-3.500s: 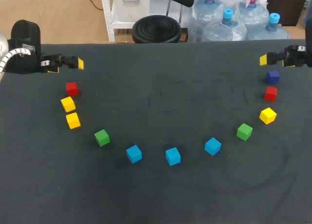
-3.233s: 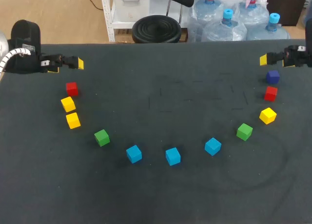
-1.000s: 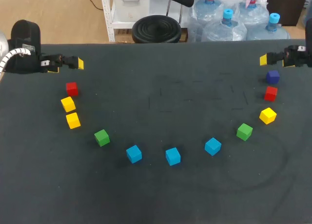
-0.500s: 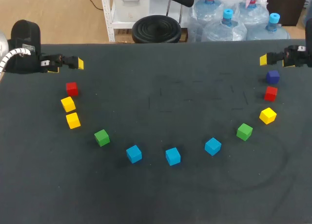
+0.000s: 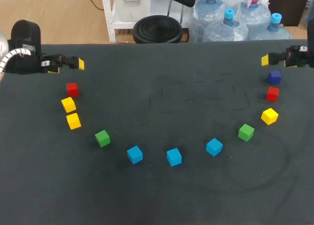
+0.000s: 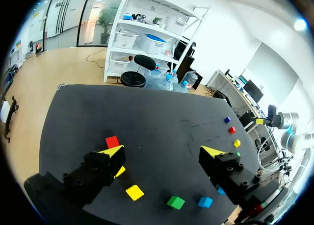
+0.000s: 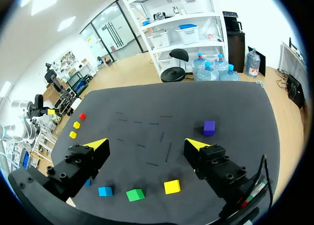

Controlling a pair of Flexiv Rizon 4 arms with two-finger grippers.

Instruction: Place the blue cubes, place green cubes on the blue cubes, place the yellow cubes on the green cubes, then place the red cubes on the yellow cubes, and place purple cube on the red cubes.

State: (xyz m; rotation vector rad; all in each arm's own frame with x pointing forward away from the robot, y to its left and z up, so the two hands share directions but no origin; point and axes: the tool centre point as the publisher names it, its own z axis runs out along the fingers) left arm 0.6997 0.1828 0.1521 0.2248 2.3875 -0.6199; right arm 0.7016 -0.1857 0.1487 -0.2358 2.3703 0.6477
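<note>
Dark grey bench [image 5: 186,87] is loaded with eleven cubes, laid out in a shallow U, each one sitting singly on the surface.

Left arm [image 5: 22,56] is positioned at the far left corner, right arm [image 5: 300,56] at the far right corner.

Left pincer [image 6: 162,150] is released, fingers spread wide over bare bench, and is located just behind the left red cube [image 5: 72,89]. Right pincer [image 7: 146,144] is released the same way and is located just behind the purple cube [image 5: 274,77].

Cubes, listed along the U from the left end:
- left red cube
- upper yellow cube [image 5: 68,104] and lower yellow cube [image 5: 73,120], set close together
- left green cube [image 5: 102,137]
- left blue cube [image 5: 135,154], middle blue cube [image 5: 173,157] and right blue cube [image 5: 214,147], spaced apart along the bottom of the U
- right green cube [image 5: 246,132]
- right yellow cube [image 5: 269,116]
- right red cube [image 5: 273,93]
- purple cube, placed at the right end
</note>
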